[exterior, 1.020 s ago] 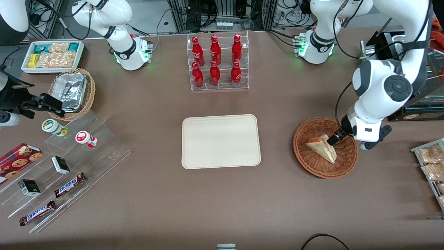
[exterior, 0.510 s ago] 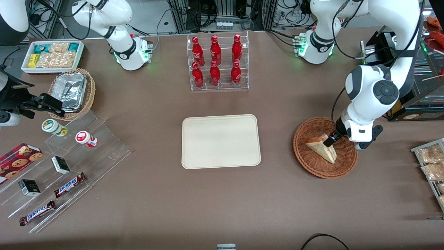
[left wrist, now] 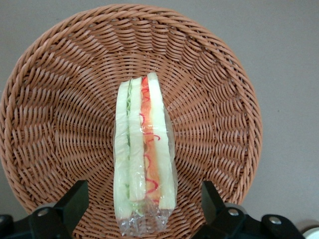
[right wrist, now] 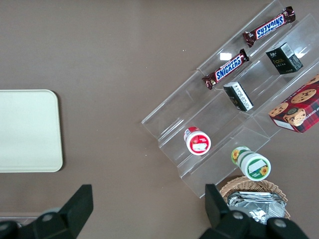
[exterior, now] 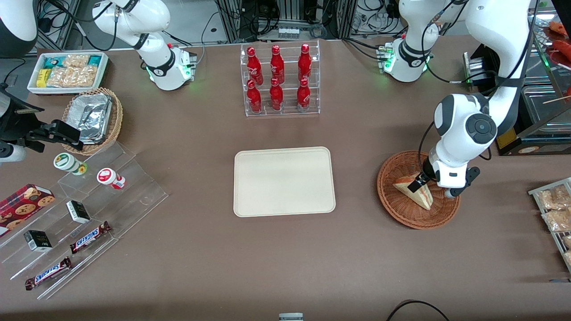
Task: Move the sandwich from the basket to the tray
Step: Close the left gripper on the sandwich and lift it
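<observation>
Table (exterior: 357, 249): brown surface carrying everything; the tray lies at its middle and the basket toward the working arm's end, with bare tabletop between them.

Left arm (exterior: 468, 129): bends down over the basket, wrist pointing straight at the sandwich, which reads as the approach for a grasp from above.

Tray (exterior: 284, 181): cream rectangle, flat on the table, nothing on it; it sits well apart from the basket, so the sandwich will need lifting clear of the wicker rim and carrying sideways.

Basket (exterior: 401, 209): round reddish-brown wicker bowl on the table; its shallow wall leaves the sandwich open to a reach from above.

Sandwich (left wrist: 144, 149): in clear wrap, lying at the middle of the basket floor, not yet lifted; it rests with its cut edge up, showing the red and green filling stripe between pale bread.

Gripper (left wrist: 142, 211): spread wide over the basket, one finger on each side of the sandwich's wrapped end, holding nothing; the wedge's long axis runs between the fingers, so closing would press on the two broad bread faces.

Wrist view: shows the fingers standing apart from the bread, and the filling stripe, which the front view partly hides beneath the arm.

Front view: shows the tray and the gap to cross, which the wrist view lacks; whether the fingertips touch the wicker cannot be told from either.
</observation>
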Motion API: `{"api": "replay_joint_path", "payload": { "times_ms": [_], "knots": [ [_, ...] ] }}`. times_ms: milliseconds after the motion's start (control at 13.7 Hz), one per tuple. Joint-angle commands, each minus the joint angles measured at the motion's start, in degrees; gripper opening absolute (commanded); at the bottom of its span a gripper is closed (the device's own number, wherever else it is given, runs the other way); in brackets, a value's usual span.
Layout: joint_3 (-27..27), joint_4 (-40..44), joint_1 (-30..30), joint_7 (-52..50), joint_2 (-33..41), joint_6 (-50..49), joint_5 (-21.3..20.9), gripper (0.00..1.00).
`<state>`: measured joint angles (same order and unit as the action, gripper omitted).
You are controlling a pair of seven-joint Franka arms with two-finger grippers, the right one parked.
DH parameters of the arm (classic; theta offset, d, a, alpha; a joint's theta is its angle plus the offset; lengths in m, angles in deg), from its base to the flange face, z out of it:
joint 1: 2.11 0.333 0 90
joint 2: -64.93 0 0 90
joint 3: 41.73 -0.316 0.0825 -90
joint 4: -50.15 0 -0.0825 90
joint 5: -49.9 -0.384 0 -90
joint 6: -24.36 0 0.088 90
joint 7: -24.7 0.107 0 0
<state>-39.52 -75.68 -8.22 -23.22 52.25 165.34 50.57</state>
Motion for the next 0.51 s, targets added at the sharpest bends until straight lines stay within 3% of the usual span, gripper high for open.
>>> {"api": "replay_joint_path", "payload": {
  "times_ms": [0,437],
  "knots": [
    [-0.5,-0.5,-0.7,-1.0,-0.6,1.3,0.0,1.0],
    [-0.5,-0.5,-0.7,-1.6,-3.9,4.0,0.0,1.0]
  ]
}}
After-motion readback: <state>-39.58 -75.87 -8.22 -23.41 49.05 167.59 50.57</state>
